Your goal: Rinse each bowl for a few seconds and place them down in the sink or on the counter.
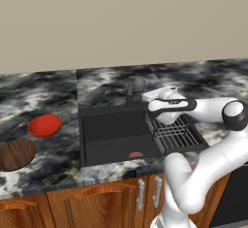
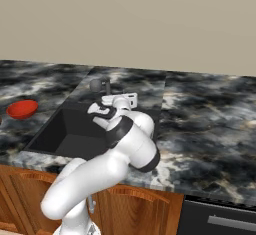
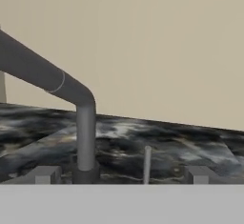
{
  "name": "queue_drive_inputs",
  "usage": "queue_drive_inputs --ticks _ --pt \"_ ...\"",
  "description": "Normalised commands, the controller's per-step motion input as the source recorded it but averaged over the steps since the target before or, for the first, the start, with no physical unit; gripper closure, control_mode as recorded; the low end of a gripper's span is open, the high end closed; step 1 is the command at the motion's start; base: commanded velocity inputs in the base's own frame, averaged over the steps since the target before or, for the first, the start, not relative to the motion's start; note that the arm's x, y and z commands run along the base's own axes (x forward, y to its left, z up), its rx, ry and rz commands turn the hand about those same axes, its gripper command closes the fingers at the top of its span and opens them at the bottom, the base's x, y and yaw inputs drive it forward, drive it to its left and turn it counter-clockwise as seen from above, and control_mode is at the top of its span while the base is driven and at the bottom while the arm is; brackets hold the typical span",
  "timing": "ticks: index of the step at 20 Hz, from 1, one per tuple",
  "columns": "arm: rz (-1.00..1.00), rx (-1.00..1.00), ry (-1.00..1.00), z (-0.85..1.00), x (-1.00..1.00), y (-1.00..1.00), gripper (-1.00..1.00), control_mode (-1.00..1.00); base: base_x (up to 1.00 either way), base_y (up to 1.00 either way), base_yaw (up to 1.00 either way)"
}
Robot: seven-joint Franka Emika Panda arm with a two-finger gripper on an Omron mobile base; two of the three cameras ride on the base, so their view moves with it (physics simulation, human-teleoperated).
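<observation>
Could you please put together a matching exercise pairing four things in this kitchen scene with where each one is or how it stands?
Things:
1. red bowl
2. wooden bowl
3. wire rack
4. gripper

Places or states:
A. inside the sink, on its right side
B. open, close to the faucet
C. on the counter left of the sink, farther back
D. on the counter at the left edge of the left base view, nearer the front

Pairs: 1-C, 2-D, 3-A, 4-B
</observation>
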Motion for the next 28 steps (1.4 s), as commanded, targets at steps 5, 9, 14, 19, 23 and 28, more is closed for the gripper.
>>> queue_drive_inputs --ticks 5,9,14,19,23,28 --pt "0.00 0.06 0.02 -0.17 0.36 -0.07 -1.00 -1.00 0.00 0.00 0.00" --pt "0.00 0.05 0.01 -0.13 0.33 -0.10 -1.00 -1.00 0.00 0.00 0.00" --pt "0.00 0.05 0.00 -0.13 0.35 -0.09 -1.00 -1.00 0.00 0.00 0.00" --pt "0.00 0.05 0.01 -0.15 0.35 -0.09 -1.00 -1.00 0.00 0.00 0.00" --pt "0.00 0.04 0.01 -0.17 0.35 -0.05 -1.00 -1.00 0.00 0.00 0.00" --pt "0.00 0.03 0.00 -0.16 0.37 -0.03 -1.00 -1.00 0.00 0.00 0.00"
